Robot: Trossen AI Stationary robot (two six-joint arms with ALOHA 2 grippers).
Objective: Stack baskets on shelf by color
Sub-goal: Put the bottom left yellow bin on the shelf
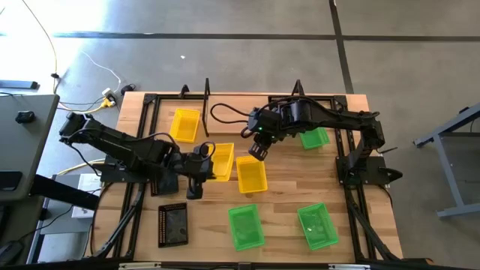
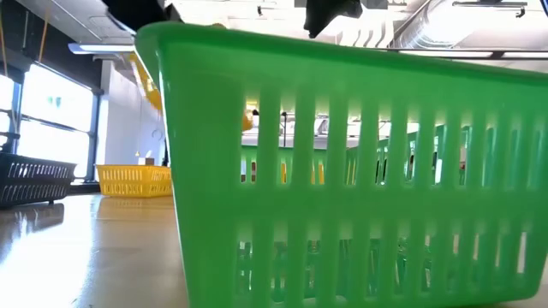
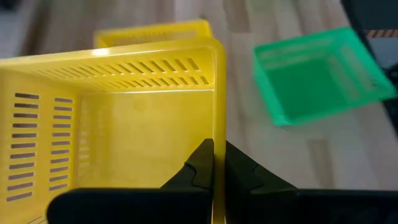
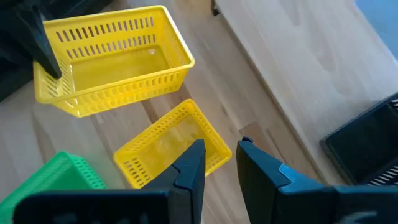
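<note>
Left wrist view | yellow basket (image 3: 124,124) wall is being pinched by left gripper (image 3: 213,163) | right gripper (image 4: 219,155) is being held slightly spread above another yellow one (image 4: 171,146)

Low view blocked by green basket (image 2: 360,171)

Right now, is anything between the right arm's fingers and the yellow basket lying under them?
Nothing visible. The right gripper hangs open over the loose yellow basket with only air between. The left gripper holds the neighbouring yellow basket off to one side.
</note>
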